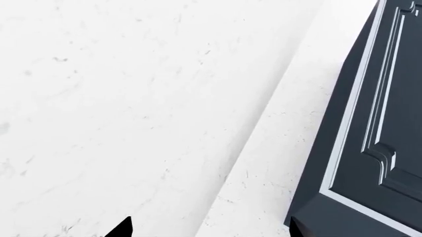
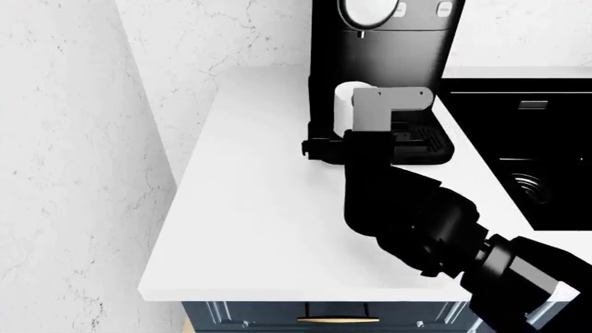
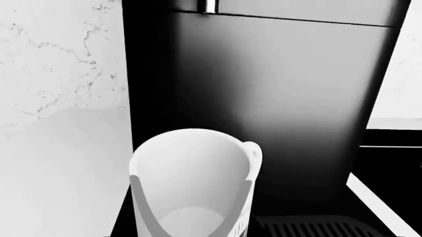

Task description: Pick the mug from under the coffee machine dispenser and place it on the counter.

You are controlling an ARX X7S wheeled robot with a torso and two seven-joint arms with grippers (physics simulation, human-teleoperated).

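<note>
The white mug (image 3: 191, 182) stands upright on the ribbed drip tray (image 3: 316, 229) of the black coffee machine dispenser (image 3: 277, 98), below its silver spout (image 3: 208, 6). My right gripper (image 3: 191, 228) is closed on the mug, which sits between its dark fingers. In the head view the mug (image 2: 347, 97) is partly hidden behind my right wrist. There the right gripper (image 2: 324, 142) reaches in at the machine (image 2: 389, 48) from the front. The white counter (image 2: 249, 208) stretches left of the machine. My left gripper (image 1: 209, 229) is open with nothing in it and faces a white wall.
A black sink (image 2: 527, 159) lies right of the machine. White marbled wall (image 2: 65, 173) bounds the counter's left side. Blue cabinet fronts (image 2: 240, 313) sit under the counter's front edge. A dark blue panelled cabinet (image 1: 376, 123) is close to my left gripper.
</note>
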